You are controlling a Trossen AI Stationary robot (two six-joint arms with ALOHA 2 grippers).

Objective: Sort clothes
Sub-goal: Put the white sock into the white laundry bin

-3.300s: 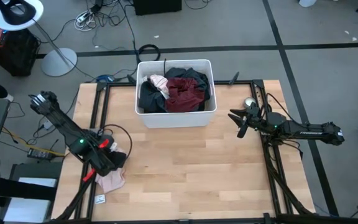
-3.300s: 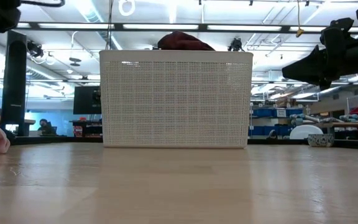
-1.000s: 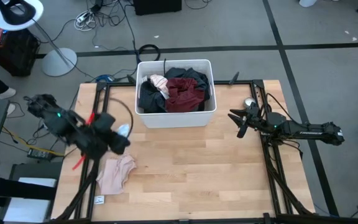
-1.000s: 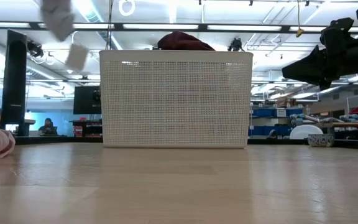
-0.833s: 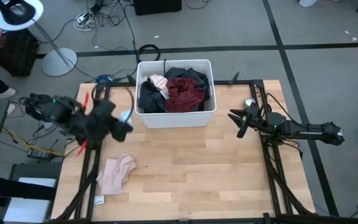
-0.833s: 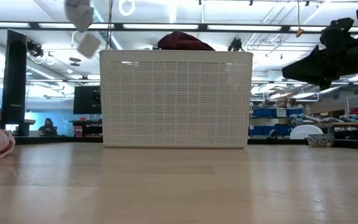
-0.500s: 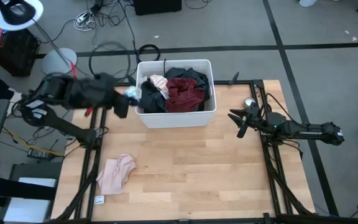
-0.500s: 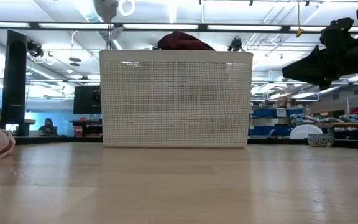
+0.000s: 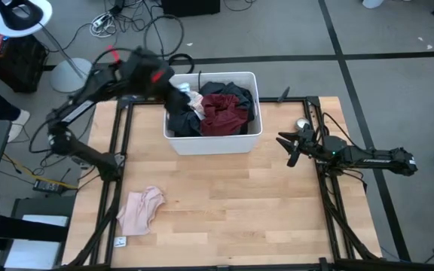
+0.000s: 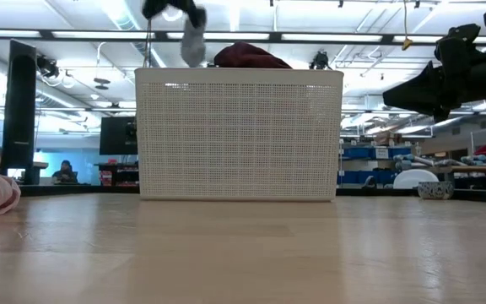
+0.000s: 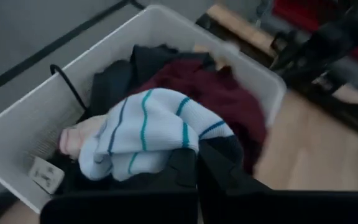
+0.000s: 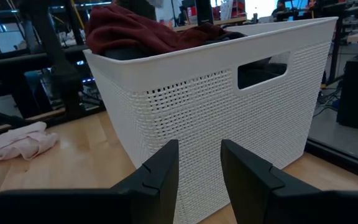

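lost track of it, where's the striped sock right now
The striped sock hangs from the shut left claw, above the left end of the white bin, over the dark and maroon clothes inside; the low view shows it just above the bin's rim.

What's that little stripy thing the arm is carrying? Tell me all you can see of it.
It is a striped sock: soft white knit with thin teal stripes, bunched into a rounded wad. The left gripper is shut on it, holding it in the air above the left end of the white bin, over the clothes piled inside. From table level it dangles limply just above the bin's rim.
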